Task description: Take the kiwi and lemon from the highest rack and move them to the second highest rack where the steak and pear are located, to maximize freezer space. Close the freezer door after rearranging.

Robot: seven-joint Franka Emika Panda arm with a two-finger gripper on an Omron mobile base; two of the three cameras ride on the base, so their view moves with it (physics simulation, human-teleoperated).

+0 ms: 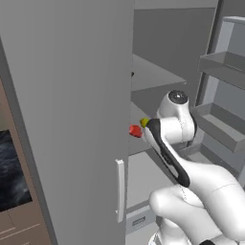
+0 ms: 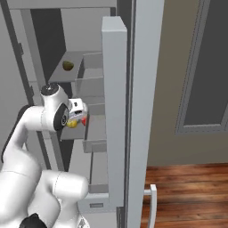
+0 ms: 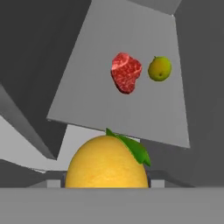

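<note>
**Lemon pinched in the gripper, above the second rack**

Held: the small round orange-yellow lemon point(image 3: 106, 162) with a green leaf, pinched between the two dark fingers of the white arm's gripper point(image 3: 106, 183), close before the hand camera. Seen from the right base as a yellow spot point(image 2: 71, 124) just under the hand point(image 2: 76, 112), but from the left base hidden behind the arm.

Lying beyond it on the flat grey second highest rack point(image 3: 87, 87): the bright red flattish steak point(image 3: 126, 72) and, just beside it but apart, the rounded greenish-yellow pear point(image 3: 159, 68).

Higher up, resting on the grey highest rack point(image 2: 62, 75): the dark olive-brown oval kiwi point(image 2: 67, 66), well apart from the gripper.

Standing swung open at the left: the tall plain grey freezer door point(image 1: 72, 105) with its slim pale vertical bar handle point(image 1: 120, 190).
</note>
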